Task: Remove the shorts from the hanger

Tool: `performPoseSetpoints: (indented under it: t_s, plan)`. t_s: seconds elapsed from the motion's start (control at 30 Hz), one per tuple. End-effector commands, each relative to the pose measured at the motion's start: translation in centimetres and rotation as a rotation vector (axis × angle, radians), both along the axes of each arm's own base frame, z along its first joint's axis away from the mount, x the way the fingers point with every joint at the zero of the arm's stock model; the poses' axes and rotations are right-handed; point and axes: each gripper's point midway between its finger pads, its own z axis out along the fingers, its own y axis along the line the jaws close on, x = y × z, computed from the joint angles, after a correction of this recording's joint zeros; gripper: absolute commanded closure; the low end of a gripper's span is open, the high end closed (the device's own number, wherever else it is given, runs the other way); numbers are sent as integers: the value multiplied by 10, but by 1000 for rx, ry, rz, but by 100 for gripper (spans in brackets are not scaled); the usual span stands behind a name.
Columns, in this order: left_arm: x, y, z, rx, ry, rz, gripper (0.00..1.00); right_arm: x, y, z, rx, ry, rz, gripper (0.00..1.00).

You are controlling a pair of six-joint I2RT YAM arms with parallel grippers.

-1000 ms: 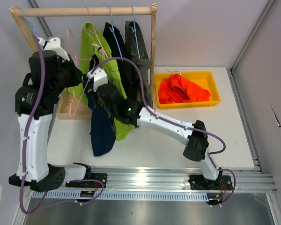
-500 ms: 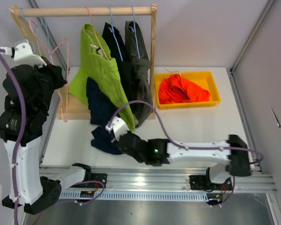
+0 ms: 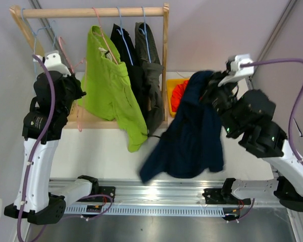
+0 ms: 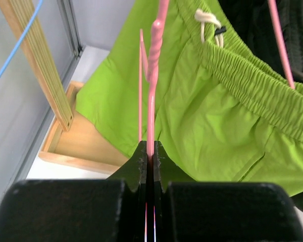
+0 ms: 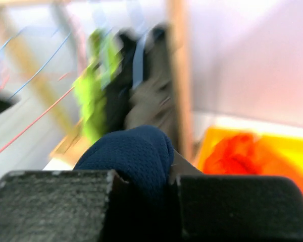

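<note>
Closest to us, the navy blue shorts hung down in the air over the front of the table, away from the rack. The right gripper held them up high. Its two fingers were pinching a bunched bit of the navy cloth, and the rest hung loose below. A bit further back, on the other side, the left gripper had its fingers squeezed together on the thin wire of a pink hanger, which stood straight up from the fingers. Just behind that wire were the lime green shorts, hanging from the wooden rack on a second pink hanger. Next to them on the same rack hung the black shorts and then the olive-grey shorts, on blue hangers. Far back on the right, beside the rack, the orange shorts lay in a yellow tray. From above, the navy pair hid part of them.
</note>
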Motion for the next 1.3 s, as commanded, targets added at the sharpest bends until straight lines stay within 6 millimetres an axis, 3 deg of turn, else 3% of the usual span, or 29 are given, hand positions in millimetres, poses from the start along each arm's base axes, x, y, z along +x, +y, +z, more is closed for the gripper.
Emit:
performPoseSetpoints:
  t_s: [0.0,0.13,0.17,0.33,0.4,0.5,0.53,0.57,0.63,0.67,0.73,0.77,0.83,0.87,0.9,0.93,0.97,1.0,1.07,1.1,1.17,1.2,1.23,1.27]
  plan:
    - [-7,2,27,2,-117,-8,100,33,-9,36,-84,-94,-47,100]
    - [-7,0,23,-7,-117,-15,100,70,-35,77,-98,-168,-163,100]
    - [-6,-1,23,-6,-116,-15,100,82,-51,95,-83,-198,-213,100]
    - [-5,-1,27,-6,-124,-19,100,113,-92,130,-27,-262,-312,100]
    - [-5,-1,27,-5,-126,-19,100,124,-102,133,-23,-273,-336,100]
    - [-3,0,24,2,-120,-9,100,145,-121,117,-12,-241,-394,100]
    - [-3,1,24,2,-120,-8,100,144,-135,114,-1,-240,-420,100]
    - [-3,2,23,3,-118,-2,100,163,-130,85,4,-193,-406,100]
    - [-1,2,25,5,-123,3,100,176,-137,54,12,-149,-410,100]
    - [0,2,25,4,-123,6,100,189,-134,19,3,-99,-396,100]
    - [7,2,25,9,-111,12,100,204,-138,-19,39,-35,-389,100]
    - [8,2,29,7,-116,12,100,220,-132,-60,33,19,-362,100]
    - [15,0,34,5,-109,12,100,238,-126,-97,60,62,-327,100]
    - [17,0,36,5,-110,15,100,248,-124,-106,72,49,-292,100]
    - [17,1,42,6,-123,20,100,268,-120,-144,79,119,-274,100]
    - [18,1,49,6,-136,21,100,277,-118,-156,87,139,-256,100]
    - [19,1,51,8,-141,22,100,298,-117,-190,80,201,-238,100]
    - [14,4,67,10,-171,30,100,308,-117,-189,92,210,-236,100]
    - [19,5,69,24,-162,41,100,321,-110,-215,75,277,-207,100]
    - [18,7,76,39,-170,45,100,331,-109,-239,61,329,-202,100]
    - [25,10,80,59,-169,59,100,335,-107,-258,51,387,-204,100]
    - [25,12,88,67,-180,65,100,337,-108,-276,41,429,-207,74]
    - [25,15,97,64,-195,71,100,335,-109,-292,33,478,-218,27]
    - [34,15,100,63,-195,69,100,331,-109,-308,21,539,-222,1]
